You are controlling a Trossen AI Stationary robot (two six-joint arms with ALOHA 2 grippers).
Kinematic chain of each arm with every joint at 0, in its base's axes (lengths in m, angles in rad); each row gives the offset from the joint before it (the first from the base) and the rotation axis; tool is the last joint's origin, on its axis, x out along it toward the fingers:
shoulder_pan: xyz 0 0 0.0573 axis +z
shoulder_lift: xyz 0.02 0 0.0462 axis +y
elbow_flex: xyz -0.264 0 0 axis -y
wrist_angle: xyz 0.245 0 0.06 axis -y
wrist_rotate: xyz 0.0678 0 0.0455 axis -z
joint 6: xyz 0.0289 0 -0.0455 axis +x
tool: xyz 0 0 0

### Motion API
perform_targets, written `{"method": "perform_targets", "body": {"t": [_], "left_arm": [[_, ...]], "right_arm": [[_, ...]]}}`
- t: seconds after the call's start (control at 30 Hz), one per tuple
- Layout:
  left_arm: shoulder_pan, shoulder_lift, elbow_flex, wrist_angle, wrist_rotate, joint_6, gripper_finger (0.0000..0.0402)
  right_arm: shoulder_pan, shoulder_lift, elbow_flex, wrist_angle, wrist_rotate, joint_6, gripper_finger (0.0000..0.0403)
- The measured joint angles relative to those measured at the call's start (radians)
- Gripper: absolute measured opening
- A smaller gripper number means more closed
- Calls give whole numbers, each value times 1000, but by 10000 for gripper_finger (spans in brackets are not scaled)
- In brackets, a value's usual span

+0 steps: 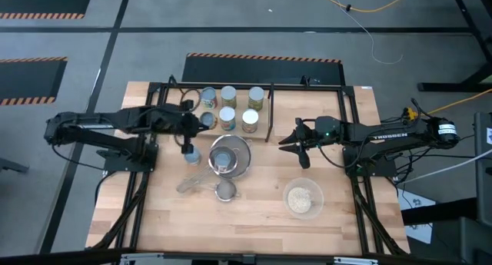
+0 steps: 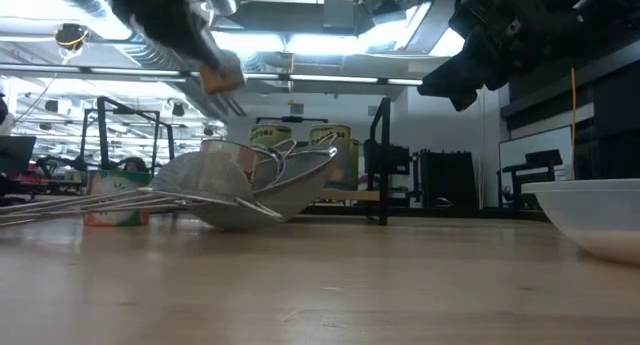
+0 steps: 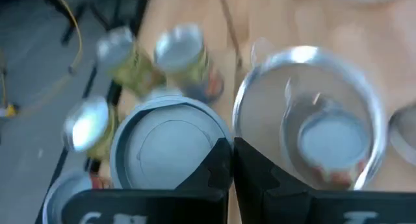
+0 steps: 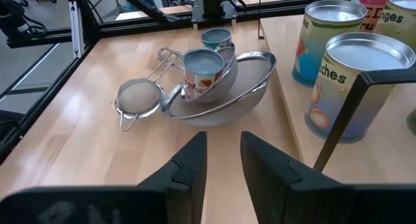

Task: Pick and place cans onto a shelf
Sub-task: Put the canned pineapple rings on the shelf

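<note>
A light wooden table holds a black wire shelf at its far side. Five cans stand upright on the shelf, in two rows. In front of it lies a large mesh strainer with another can sitting inside, then a glass bowl and a small strainer. The left gripper hovers beside the large strainer, fingers nearly closed, holding a can by its rim. The right gripper hangs right of the shelf, fingers slightly apart, empty.
</note>
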Motion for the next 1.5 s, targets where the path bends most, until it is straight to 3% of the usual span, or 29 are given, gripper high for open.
{"method": "perform_targets", "body": {"t": [0.37,0.63,1.23,1.5], "left_arm": [[222,220,0,-62,168,181,2],[324,351,0,-55,221,288,3],[353,443,0,-40,221,319,9],[353,443,0,-41,218,319,48]], "right_arm": [[0,0,0,1,-1,1,98],[0,0,0,1,-2,1,98],[0,0,0,0,-3,1,98],[0,0,0,0,-3,1,98]]}}
